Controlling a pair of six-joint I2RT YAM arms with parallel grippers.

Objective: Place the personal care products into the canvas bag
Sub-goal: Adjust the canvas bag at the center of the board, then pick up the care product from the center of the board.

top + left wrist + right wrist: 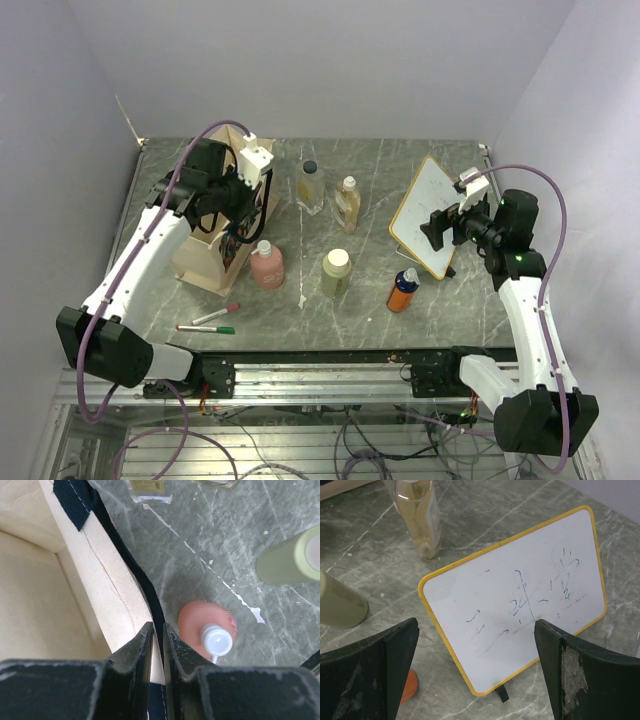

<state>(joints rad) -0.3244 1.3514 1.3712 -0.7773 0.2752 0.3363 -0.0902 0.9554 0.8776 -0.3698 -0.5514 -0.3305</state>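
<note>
Top external view has the grey marbled counter [370, 160] carrying everything, and the largest thing on it is the canvas bag [200, 265], standing upright at the left with its mouth open. The left pincer [235, 238] reaches down at the bag's right-hand rim. From the left wrist its fingers [145, 642] are drawn almost together, with the beige rim and navy strap running into the thin slit between them, so it seems clamped on that edge, though the contact itself is hidden low in the view. The right pincer [440, 225] hangs over the yellow-edged whiteboard [425, 215], which is propped at a slant at the right; the jaws are spread wide with nothing between them. All five bottles stand on the counter outside the bag. The salmon-pink bottle [267, 266] is just beside the bag's right side. The pale green bottle [335, 273] is near the middle. The clear bottle [310, 187] and the amber bottle [347, 203] stand side by side farther back. The orange bottle [403, 290] sits close to the whiteboard's near corner. A red marker [215, 315] and a green marker [205, 329] lie in front of the bag.
</note>
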